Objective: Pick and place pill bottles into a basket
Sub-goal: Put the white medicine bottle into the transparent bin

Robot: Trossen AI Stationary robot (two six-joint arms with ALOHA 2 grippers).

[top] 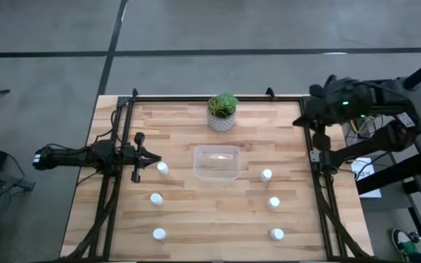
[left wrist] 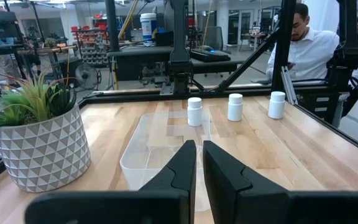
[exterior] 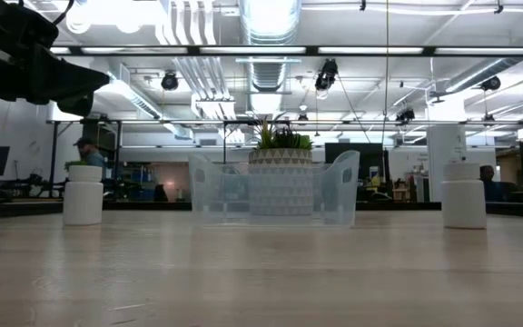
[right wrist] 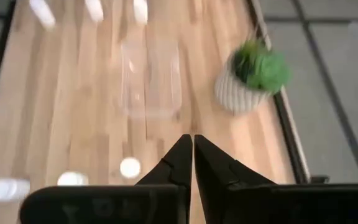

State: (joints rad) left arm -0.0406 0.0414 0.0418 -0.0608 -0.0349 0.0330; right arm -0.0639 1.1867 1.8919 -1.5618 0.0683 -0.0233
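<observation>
Left hand well above the table, fingers closed on nothing — nearest pill bottle below its tip, basket beyond, empty. Right hand raised at the table's edge, also closed. Six pill bottles standing loose — light, rigid, smooth plastic, likely tippy; grip mid-body below the cap.

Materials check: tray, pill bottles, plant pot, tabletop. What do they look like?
Tray: clear, glossy plastic; the wood grain shows through it.
Pill bottles: opaque white, probably matte plastic, with round caps.
Plant pot: white with a raised triangle pattern, ceramic or moulded plastic, cannot tell which.
Tabletop: light wood planks with visible seams, lightly sheened finish.
</observation>
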